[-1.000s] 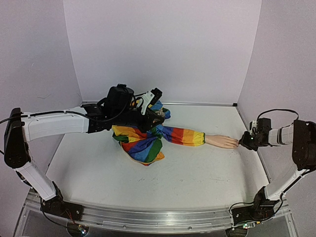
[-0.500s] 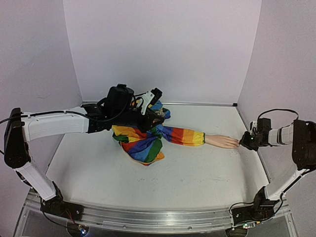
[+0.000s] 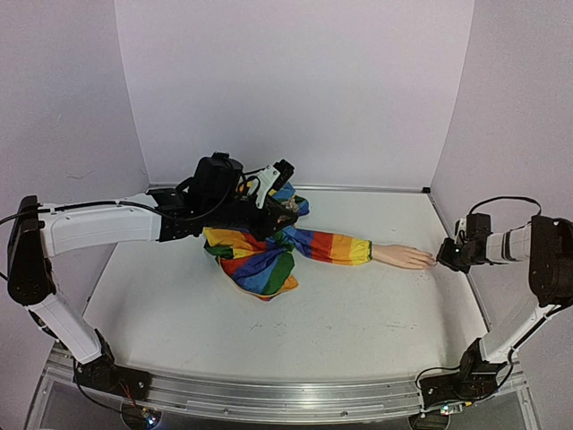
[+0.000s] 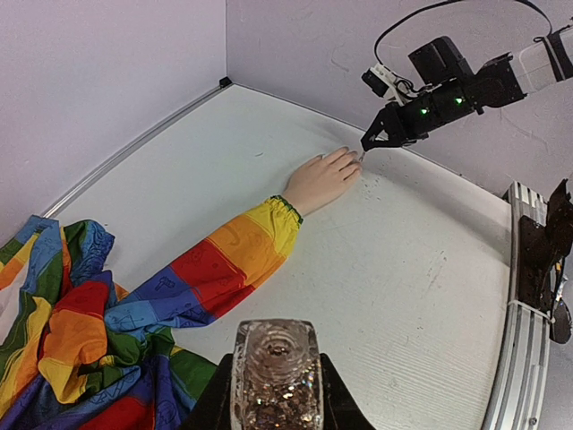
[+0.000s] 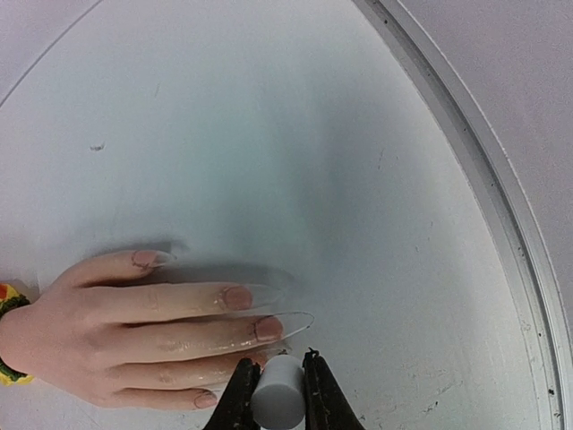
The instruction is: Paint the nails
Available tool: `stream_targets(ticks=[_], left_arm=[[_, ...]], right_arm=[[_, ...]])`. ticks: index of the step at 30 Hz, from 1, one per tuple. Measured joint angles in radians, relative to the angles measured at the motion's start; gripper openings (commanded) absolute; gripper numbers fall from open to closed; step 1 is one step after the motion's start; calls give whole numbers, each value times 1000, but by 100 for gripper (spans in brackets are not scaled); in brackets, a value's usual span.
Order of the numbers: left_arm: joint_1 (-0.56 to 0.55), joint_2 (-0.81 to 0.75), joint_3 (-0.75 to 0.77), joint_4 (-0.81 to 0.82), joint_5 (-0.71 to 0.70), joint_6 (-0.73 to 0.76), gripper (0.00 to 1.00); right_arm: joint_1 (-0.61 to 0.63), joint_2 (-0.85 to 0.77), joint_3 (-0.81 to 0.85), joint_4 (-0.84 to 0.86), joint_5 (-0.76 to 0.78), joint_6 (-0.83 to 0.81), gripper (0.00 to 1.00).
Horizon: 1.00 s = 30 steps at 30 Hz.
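The nails (image 5: 267,328) tip the fingers of the pale mannequin hand (image 5: 116,340), which lies flat at 3 o'clock on the table (image 3: 313,313), fingertips pointing to 3 o'clock; behind its wrist the rainbow sleeve (image 3: 331,246) runs back toward 9 o'clock into a heap of the same cloth; my right gripper (image 5: 277,376) sits at 6 o'clock in its own wrist view, clamped on a small white cylinder (image 5: 277,405) just beside a lower fingertip, though I cannot tell whether it touches; my left gripper (image 4: 276,408), well apart over the cloth heap, is clamped on a glitter-filled bottle (image 4: 276,358).
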Motion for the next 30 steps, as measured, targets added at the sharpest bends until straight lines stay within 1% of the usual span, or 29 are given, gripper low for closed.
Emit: stream_targets(ticks=[9, 14, 17, 20, 22, 24, 28, 30], left_arm=[[0, -43, -17, 1, -2, 0, 0], [0, -127, -71, 0, -1, 19, 0], [0, -185, -104, -1, 12, 47, 0], [2, -224, -125, 0, 55, 74, 0], [2, -241, -136, 0, 92, 89, 0], [2, -245, -143, 0, 132, 103, 0], [2, -245, -160, -2, 203, 121, 0], [1, -246, -166, -6, 229, 130, 0]], right_arm=[[0, -16, 3, -23, 27, 12, 0], [1, -155, 13, -90, -5, 23, 0], [1, -273, 21, -105, -87, 22, 0], [8, -380, 21, -104, -243, 23, 0], [34, -437, 21, -89, -346, 41, 0], [102, -500, 20, -56, -437, 70, 0], [272, -594, 26, -15, -565, 121, 0], [316, -610, 42, -10, -608, 142, 0]])
